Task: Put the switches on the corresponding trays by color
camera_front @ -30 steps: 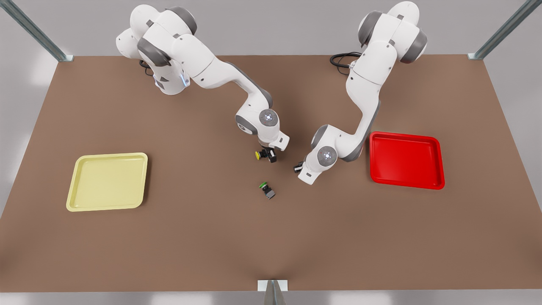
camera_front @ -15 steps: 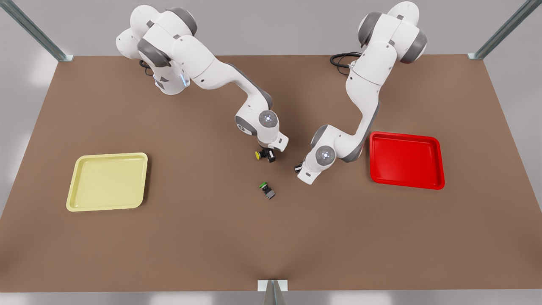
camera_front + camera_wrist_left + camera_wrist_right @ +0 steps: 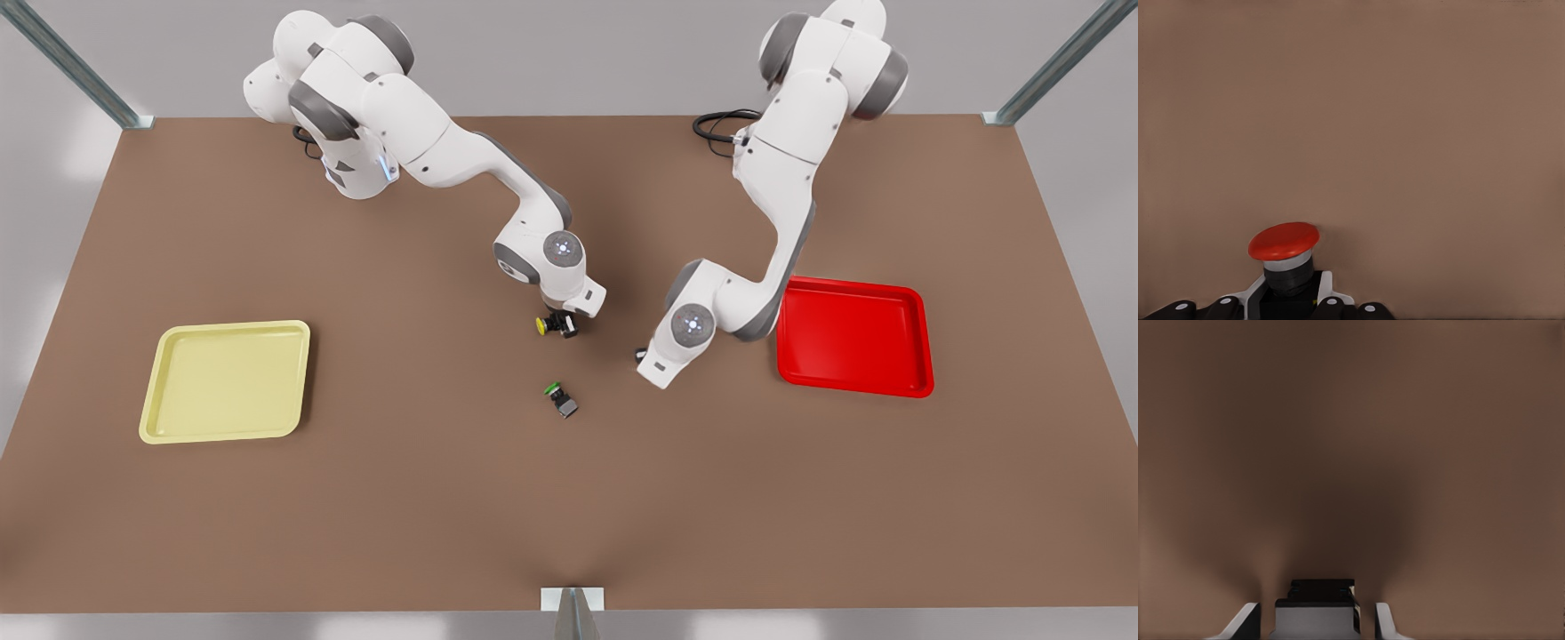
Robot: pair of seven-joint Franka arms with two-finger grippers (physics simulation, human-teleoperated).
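Now, left gripper (image 3: 1291, 295): closed on the small red-capped push-button switch with the dark boxy body (image 3: 1283, 241); the cap pokes out past the fingertips, with bare table beyond it.
Left arm's place: at the front view's right, wrist hanging just beside the bright red square tray with the raised rim (image 3: 853, 338), but not over it.
Right gripper (image 3: 1317, 621): fingers spread to either side of a dark boxy switch body (image 3: 1317, 600), with a sliver of gap on both sides, so I'd call it straddling, not yet pinching.
Right arm's place: middle of the table in the front view, low over the small yellow-capped switch (image 3: 543, 325), which lies on its side on the brown tabletop (image 3: 356, 516).
Pale yellow square tray (image 3: 227, 382): at the front view's left, well apart from the yellow-capped switch, nothing in it.
Red tray: nothing in it.
Green-capped switch (image 3: 558, 397): lying near the yellow-capped one, no tray to match it, best left alone.
Done so far: by my reckoning, one switch is in hand and the other bracketed; neither delivered.
Left to do: carry the red-capped switch over the red rim and release; close on the yellow-capped one, lift, cross to the yellow tray, release.
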